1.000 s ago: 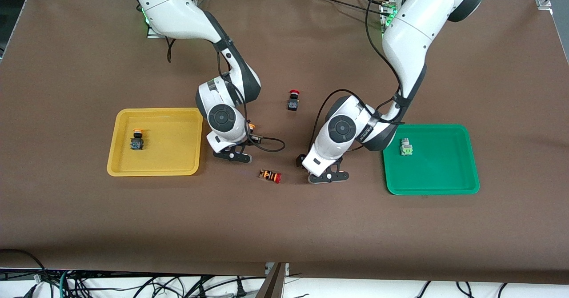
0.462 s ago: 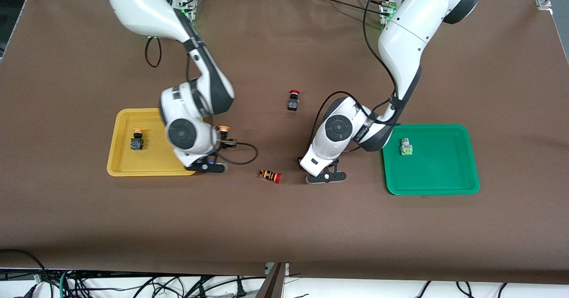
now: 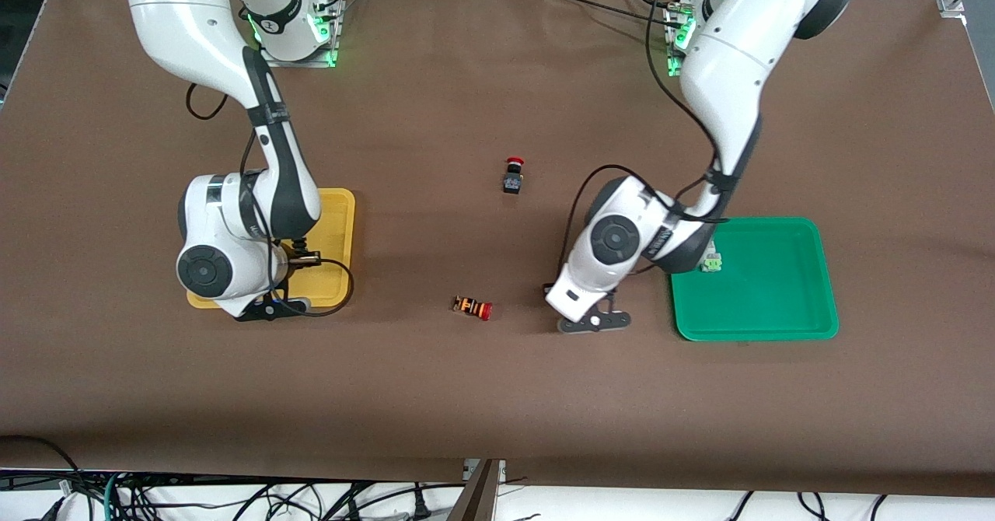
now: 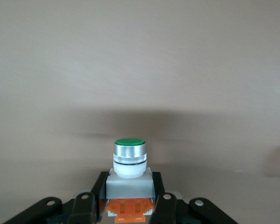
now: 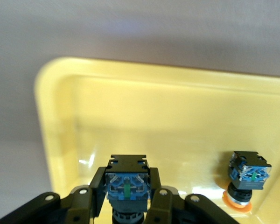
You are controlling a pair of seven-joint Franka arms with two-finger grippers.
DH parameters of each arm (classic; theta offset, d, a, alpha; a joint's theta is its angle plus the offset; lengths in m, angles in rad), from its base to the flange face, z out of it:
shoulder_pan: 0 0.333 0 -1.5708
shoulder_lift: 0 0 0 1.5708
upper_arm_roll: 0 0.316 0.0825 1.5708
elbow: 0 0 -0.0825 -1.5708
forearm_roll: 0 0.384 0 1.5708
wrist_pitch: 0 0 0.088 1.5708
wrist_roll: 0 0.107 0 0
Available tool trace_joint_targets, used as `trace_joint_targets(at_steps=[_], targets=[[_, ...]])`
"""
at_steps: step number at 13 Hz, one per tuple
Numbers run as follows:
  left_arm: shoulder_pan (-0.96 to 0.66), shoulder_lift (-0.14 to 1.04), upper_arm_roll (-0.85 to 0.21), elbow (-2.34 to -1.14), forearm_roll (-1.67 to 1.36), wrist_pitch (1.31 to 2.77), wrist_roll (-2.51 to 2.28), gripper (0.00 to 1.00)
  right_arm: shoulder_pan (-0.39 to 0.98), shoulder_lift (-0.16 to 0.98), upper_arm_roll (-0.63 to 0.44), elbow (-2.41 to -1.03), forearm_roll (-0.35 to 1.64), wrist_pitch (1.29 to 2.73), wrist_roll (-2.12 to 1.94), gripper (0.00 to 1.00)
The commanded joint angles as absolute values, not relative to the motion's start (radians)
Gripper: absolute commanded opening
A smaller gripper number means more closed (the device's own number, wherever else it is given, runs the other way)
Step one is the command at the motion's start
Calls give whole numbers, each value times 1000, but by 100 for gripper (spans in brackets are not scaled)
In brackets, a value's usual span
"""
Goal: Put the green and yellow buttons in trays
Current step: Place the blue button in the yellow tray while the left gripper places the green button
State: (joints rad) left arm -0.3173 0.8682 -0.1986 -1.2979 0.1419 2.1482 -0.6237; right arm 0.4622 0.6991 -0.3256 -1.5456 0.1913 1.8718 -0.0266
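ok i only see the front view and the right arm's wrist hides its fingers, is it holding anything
Observer: Yes, the right gripper is shut on a black and blue button over the yellow tray.
Operator: anything lying in that tray
Observer: One orange-capped button, resting on the tray floor beside the held one.
Operator: and the left one
Observer: The left gripper is shut on a green-capped button, held cap up, with only brown table around it.
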Motion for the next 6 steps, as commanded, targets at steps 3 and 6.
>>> trace_joint_targets(at_steps=[3, 6], targets=[[-126, 727, -206, -1315, 160, 1852, -208, 0, 477, 675, -325, -1690, 186, 1998, -44, 0], [13, 730, -187, -1359, 225, 1775, 38, 3, 477, 672, -325, -1724, 187, 2048, -43, 28]])
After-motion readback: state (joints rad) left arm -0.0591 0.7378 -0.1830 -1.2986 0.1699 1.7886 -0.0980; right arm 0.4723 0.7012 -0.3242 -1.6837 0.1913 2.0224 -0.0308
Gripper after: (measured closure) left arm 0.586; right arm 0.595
